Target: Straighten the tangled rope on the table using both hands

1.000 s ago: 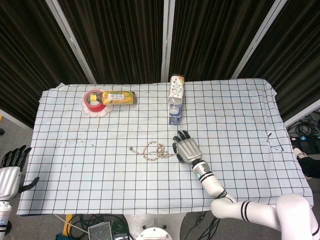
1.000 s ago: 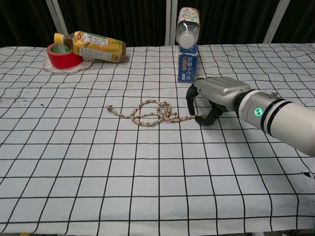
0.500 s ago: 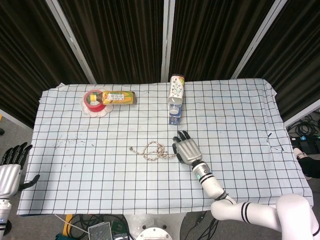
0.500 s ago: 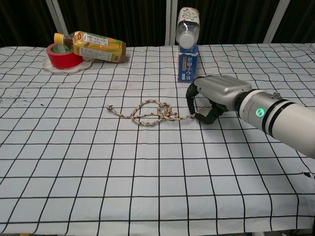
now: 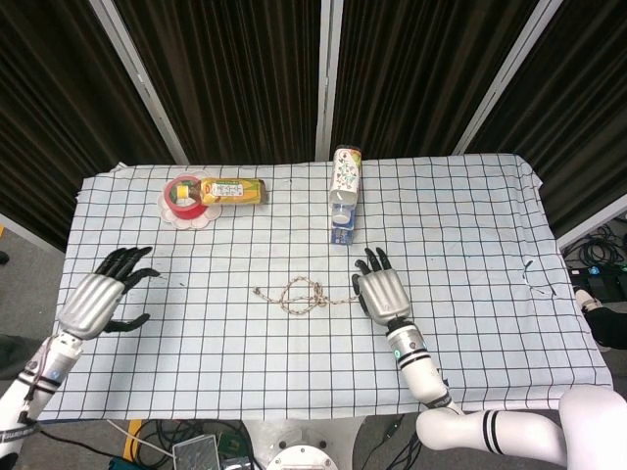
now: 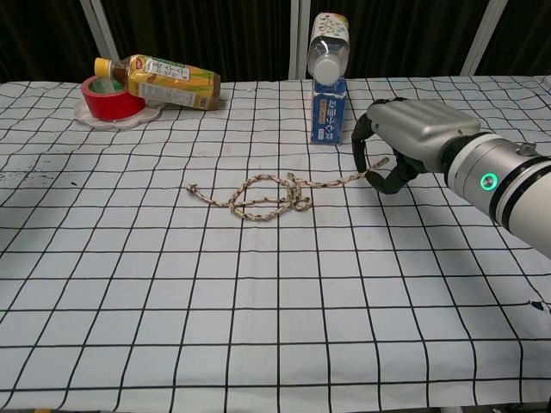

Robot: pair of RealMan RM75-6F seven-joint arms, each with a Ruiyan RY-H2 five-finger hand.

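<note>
Right hand [image 6: 405,142] pinches the rope's [image 6: 263,196] near end, fingers curled around it, lifted slightly off the tabletop [image 6: 258,327]. Left hand [image 5: 98,302] hovers spread and empty, well apart from the rope's far end.

Risks: with nothing pinning the far end, a pull by the right hand alone would likely drag the whole tangle along, or cinch the loops into a knot. The thin end could also slip from the pinch.

Rope lies left of the right hand, its long axis running roughly left-right across the tabletop, free end pointing toward the left hand, loops bunched mid-length.
</note>
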